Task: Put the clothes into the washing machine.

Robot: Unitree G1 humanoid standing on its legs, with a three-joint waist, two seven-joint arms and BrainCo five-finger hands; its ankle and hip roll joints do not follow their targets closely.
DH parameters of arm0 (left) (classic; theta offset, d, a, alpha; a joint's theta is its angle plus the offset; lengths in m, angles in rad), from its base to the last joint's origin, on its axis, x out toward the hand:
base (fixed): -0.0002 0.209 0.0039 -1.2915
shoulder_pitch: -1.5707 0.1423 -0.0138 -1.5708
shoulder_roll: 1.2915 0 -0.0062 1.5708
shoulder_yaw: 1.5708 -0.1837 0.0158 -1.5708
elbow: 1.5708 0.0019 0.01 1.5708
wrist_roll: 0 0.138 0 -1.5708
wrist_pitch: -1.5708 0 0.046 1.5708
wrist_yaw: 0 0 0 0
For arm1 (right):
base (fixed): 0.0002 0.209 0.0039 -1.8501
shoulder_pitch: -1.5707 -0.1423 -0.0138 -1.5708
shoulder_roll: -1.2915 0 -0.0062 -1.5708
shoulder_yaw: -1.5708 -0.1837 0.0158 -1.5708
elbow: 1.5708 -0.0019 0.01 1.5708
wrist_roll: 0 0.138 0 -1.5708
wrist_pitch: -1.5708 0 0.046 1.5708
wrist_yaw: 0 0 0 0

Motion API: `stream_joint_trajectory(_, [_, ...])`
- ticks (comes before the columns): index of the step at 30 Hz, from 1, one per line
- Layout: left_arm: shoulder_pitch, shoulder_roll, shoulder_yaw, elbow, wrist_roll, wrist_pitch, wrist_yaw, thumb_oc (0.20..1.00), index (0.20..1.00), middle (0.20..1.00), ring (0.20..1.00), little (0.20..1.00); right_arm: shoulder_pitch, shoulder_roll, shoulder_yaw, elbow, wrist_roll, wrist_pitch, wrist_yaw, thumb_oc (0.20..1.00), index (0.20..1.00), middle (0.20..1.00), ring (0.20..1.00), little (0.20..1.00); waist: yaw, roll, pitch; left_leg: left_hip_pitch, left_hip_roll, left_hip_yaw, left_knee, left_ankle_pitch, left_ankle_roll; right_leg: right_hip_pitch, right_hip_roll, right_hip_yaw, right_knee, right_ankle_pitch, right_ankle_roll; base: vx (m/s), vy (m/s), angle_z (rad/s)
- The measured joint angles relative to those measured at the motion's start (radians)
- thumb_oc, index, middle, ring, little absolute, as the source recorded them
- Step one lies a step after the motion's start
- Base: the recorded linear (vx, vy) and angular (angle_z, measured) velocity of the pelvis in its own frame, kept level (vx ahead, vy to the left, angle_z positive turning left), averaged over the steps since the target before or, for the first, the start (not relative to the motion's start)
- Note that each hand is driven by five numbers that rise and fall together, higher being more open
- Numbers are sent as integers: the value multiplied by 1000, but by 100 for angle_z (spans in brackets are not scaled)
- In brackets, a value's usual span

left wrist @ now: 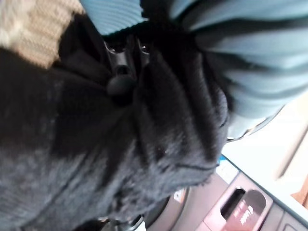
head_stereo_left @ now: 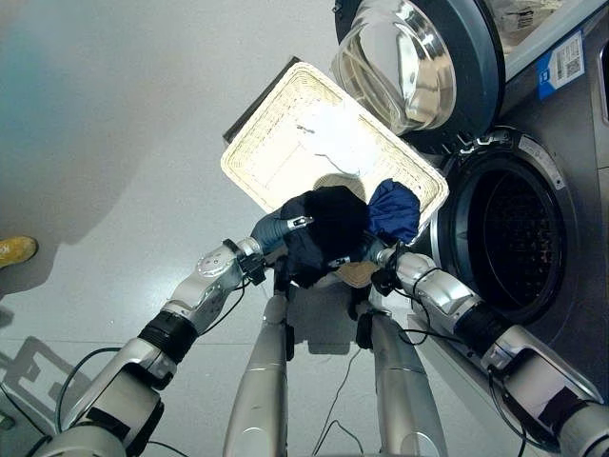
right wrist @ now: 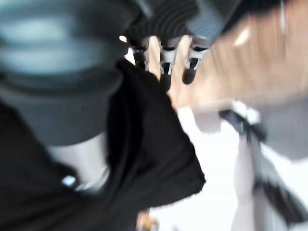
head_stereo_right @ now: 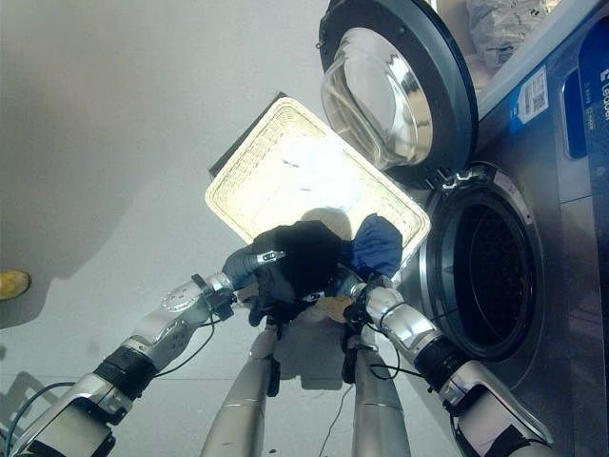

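Note:
A black garment hangs bunched between my two hands above the near corner of a wicker basket. My left hand is shut on its left side; in the left wrist view its fingers sink into the black garment. My right hand grips the right side, its fingers curled beside the hanging black cloth. A blue garment bulges just above the right hand, against the black one. A white garment lies in the basket.
The washing machine's dark round drum opening is just right of my right hand. Its round glass door stands swung open over the basket's far corner. A yellow shoe sits on the grey floor at far left.

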Motion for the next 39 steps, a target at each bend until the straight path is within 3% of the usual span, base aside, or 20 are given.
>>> stream_joint_trajectory(6, [-19,4,-11,-2,0,-3,35,200,200,200,200,200,58,30,-21,2,381,-1,53,200,200,200,200,200,1,1,0,-6,0,1,0,-1,-2,-8,-1,1,-3,0,0,-3,12,0])
stream_joint_trajectory(10, [-29,0,-21,-4,4,-3,60,200,200,200,200,200,100,58,-24,2,509,-27,48,200,200,200,200,200,-2,1,0,-24,0,2,-1,-1,-2,-26,0,2,-2,0,0,0,0,0])
stream_joint_trajectory(15, [-11,-36,-31,-15,21,-6,123,200,200,200,200,200,219,120,-46,-6,706,-213,18,200,200,200,200,200,-2,2,1,-52,4,32,-9,-2,-1,-71,6,28,-20,12,-1,-11,30,-17])
stream_joint_trajectory(16, [-2,-43,-26,-14,28,-12,146,200,200,200,200,200,242,148,-49,-6,756,-289,5,200,200,200,200,200,-7,4,2,-51,4,42,-20,-1,1,-75,9,38,-35,24,-2,-18,51,-26])
stream_joint_trajectory(19, [-3,-65,-26,-14,79,-23,192,200,200,200,200,200,269,176,-67,-6,817,-420,-26,200,200,200,200,200,-10,6,3,-51,7,73,-33,-1,1,-81,16,64,-65,52,3,-17,66,-33])
stream_joint_trajectory(20, [-3,-70,-28,-11,108,-25,221,200,200,200,200,200,268,190,-82,-7,843,-504,-45,200,200,200,200,200,-17,6,3,-51,8,88,-36,-1,2,-82,19,79,-82,65,8,1,76,-25])
stream_joint_trajectory(22, [-3,-69,-30,0,141,-28,250,200,200,200,200,200,271,200,-99,-7,866,-562,-58,200,200,200,200,200,-29,7,2,-49,7,102,-37,-3,6,-82,19,87,-91,72,10,5,80,-19])
stream_joint_trajectory(23, [-3,-69,-32,9,149,-29,264,238,238,238,238,238,272,207,-116,-7,875,-583,-64,200,200,200,200,200,-28,7,2,-46,8,111,-36,-8,16,-83,20,90,-93,75,11,11,75,-32])
stream_joint_trajectory(24, [0,-70,-43,42,182,-30,299,862,862,862,862,862,268,226,-157,-6,904,-628,-74,200,200,200,200,200,-27,8,2,-35,7,138,-39,-11,22,-85,19,107,-94,81,13,22,91,-37])
stream_joint_trajectory(25, [5,-70,-52,59,197,-29,316,1000,1000,1000,1000,1000,263,232,-172,-6,917,-648,-80,200,200,200,200,200,-30,13,2,-28,4,142,-41,-12,22,-84,17,111,-96,84,15,38,116,-35])
stream_joint_trajectory(28, [11,-79,-104,128,276,-47,450,1000,1000,1000,1000,1000,251,259,-242,33,1003,-701,-94,200,200,200,200,200,-38,44,1,-6,-1,166,-49,-14,24,-79,14,132,-98,89,20,37,66,-20])
stream_joint_trajectory(31, [24,-87,-103,208,388,-54,682,1000,1000,1000,1000,1000,226,265,-328,93,1123,-746,-104,200,200,200,200,200,-60,78,0,6,-7,182,-50,-19,32,-77,14,156,-109,95,35,34,26,-18])
stream_joint_trajectory(34, [25,-100,-59,226,416,-70,841,1000,1000,1000,1000,1000,216,261,-395,121,1211,-782,-107,200,200,200,200,200,-61,81,-1,14,-8,201,-51,-21,34,-79,16,173,-119,107,36,35,-1,-21])
stream_joint_trajectory(36, [25,-110,-13,240,454,-75,918,1000,1000,1000,1000,1000,197,277,-477,125,1274,-823,-117,200,200,200,200,200,-66,84,-2,17,-7,214,-51,-23,33,-79,17,181,-125,115,37,34,-18,-15])
stream_joint_trajectory(39, [25,-113,10,264,455,-79,952,1000,1000,1000,1000,1000,152,263,-551,144,1351,-872,-131,200,200,200,200,200,-79,94,-2,17,-9,222,-51,-24,34,-79,16,188,-133,122,42,35,-37,-8])
